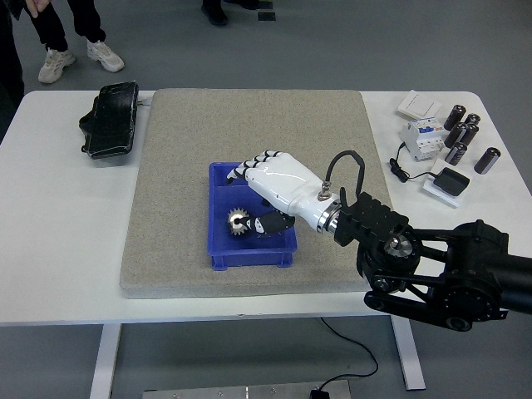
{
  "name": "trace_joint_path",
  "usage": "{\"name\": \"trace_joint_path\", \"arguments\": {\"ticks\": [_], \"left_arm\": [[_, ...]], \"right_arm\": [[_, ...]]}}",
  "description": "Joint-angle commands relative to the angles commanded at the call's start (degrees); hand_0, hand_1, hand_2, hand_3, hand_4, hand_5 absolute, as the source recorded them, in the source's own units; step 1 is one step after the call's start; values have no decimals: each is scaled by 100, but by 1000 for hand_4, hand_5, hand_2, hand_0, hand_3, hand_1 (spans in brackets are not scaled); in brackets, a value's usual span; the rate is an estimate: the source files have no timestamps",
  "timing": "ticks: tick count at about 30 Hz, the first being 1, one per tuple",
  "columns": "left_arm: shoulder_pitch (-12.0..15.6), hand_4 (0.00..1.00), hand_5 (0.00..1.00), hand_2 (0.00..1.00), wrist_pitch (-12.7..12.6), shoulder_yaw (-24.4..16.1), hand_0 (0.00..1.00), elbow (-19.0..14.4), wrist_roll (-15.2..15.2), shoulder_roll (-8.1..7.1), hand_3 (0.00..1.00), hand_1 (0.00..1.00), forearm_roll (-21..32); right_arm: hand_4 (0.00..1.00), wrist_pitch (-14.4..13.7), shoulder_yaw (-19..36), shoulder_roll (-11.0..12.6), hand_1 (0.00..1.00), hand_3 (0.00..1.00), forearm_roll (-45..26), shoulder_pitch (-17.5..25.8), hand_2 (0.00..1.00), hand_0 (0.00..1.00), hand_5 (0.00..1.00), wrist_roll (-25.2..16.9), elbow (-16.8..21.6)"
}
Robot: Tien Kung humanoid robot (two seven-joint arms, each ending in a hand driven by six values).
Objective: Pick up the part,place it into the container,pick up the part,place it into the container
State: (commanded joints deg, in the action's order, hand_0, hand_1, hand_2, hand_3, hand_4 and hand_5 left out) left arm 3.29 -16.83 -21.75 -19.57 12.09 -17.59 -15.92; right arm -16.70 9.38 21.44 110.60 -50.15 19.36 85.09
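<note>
A dark toothed gear with a pale hub (240,223) lies on the floor of the blue container (218,259), in its front half. My right hand (246,198) hovers over the container's right side, white-shelled on a black arm that comes in from the lower right. Its fingers (247,168) are stretched out toward the container's back edge and the thumb (271,223) sits just right of the gear. The hand is open and holds nothing. The container stands on the grey felt mat (174,166).
A black moulded part (109,119) lies on the white table left of the mat. At the right end are a white breaker (420,135), several dark cylinders (464,133), a black adapter (453,180) and a switch plate (419,105). A person's legs stand beyond the far left corner.
</note>
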Motion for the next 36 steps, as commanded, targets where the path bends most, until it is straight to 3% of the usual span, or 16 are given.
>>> {"name": "trace_joint_path", "arguments": {"ticks": [8, 9, 14, 15, 20, 21, 26, 27, 36], "left_arm": [[15, 717, 335, 679, -9, -7, 691, -6, 10, 11, 695, 682, -11], [19, 716, 336, 679, -10, -4, 691, -7, 10, 14, 693, 682, -8], [31, 716, 336, 679, -11, 14, 691, -5, -1, 31, 693, 682, 22], [33, 715, 336, 679, -11, 16, 691, -5, -2, 34, 694, 682, 26], [42, 715, 336, 679, -12, 25, 691, -2, -14, 45, 694, 682, 52], [44, 715, 338, 678, -12, 24, 691, -2, -15, 48, 690, 682, 55], [41, 715, 338, 678, -13, 19, 691, -2, -24, 57, 690, 682, 63], [40, 713, 339, 678, -14, 18, 691, -2, -27, 60, 686, 681, 66], [32, 714, 343, 678, -17, -12, 692, -9, -11, 65, 681, 681, 16]], "right_arm": [[911, -55, 183, 56, 788, 784, -122, 94, 772, 763, 341, -37, 62], [924, -80, 247, 89, 754, 775, -148, 121, 752, 722, 363, -38, 96], [924, -171, 675, 376, 754, 775, -315, 289, 752, 722, 363, -43, 233], [892, -197, 788, 463, 635, 754, -338, 339, 707, 493, 328, -37, 260], [892, -276, 1131, 814, 635, 754, -363, 591, 707, 493, 328, -50, 244], [813, -264, 1118, 889, 569, 720, -294, 632, 699, 384, 253, -37, 200], [813, -173, 892, 1064, 569, 720, -74, 736, 699, 384, 253, -53, -11], [732, -153, 818, 1086, 553, 721, -18, 758, 703, 354, 150, -63, -75], [727, -84, 287, 998, 551, 722, 183, 715, 706, 357, 148, -142, -507]]}}
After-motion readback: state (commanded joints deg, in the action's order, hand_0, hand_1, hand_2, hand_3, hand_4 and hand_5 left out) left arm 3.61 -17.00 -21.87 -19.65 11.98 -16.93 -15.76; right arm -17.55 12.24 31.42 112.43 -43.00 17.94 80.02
